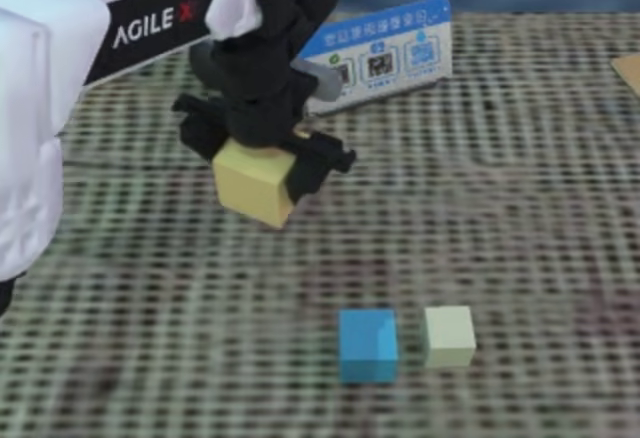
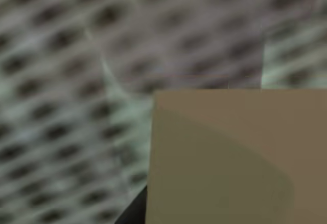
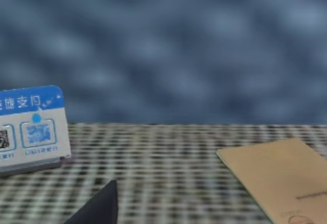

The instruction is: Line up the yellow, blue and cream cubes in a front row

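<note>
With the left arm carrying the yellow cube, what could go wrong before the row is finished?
The left gripper holds the yellow cube tilted, gripped near its top, so it may land crooked or slip as it is released. The blue cube and cream cube already sit close together at the front; setting the larger yellow one down beside the blue could nudge it out of line. The right arm is absent from the top view.

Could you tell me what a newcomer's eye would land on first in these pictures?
First, the left gripper left of the table's middle, shut on the yellow cube. Next, the blue cube and cream cube, side by side near the front edge with a small gap between them. Behind stands a blue-and-white sign.
</note>
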Available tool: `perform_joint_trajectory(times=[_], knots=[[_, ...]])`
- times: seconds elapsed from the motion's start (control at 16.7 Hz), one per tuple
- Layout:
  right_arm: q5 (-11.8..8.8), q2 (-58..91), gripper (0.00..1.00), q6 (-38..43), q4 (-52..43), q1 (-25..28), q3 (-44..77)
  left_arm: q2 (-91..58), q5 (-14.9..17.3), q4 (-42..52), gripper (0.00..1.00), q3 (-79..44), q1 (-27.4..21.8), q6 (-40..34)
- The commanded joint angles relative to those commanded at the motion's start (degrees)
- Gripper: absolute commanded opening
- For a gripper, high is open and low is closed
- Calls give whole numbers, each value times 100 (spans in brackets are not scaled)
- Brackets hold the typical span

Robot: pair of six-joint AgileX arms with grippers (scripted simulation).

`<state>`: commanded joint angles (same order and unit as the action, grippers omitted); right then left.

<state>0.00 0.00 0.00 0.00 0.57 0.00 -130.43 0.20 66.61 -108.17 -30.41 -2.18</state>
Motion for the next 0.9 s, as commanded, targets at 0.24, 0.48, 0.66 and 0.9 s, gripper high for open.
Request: perform_joint_trajectory(times=[0.24,0.48,0.66,0.9], knots=[[0,0,100,0,0,0,0,937,-25,-347,0,1377,-303,-1371],[0,0,100,0,0,0,0,1956,-46,-720,0,2909,-641,-2862],[0,0,100,0,0,0,0,2497,-57,-932,0,3540,-816,-3497],[0,0,100,0,0,0,0,2614,-60,-980,0,3654,-854,-3615]])
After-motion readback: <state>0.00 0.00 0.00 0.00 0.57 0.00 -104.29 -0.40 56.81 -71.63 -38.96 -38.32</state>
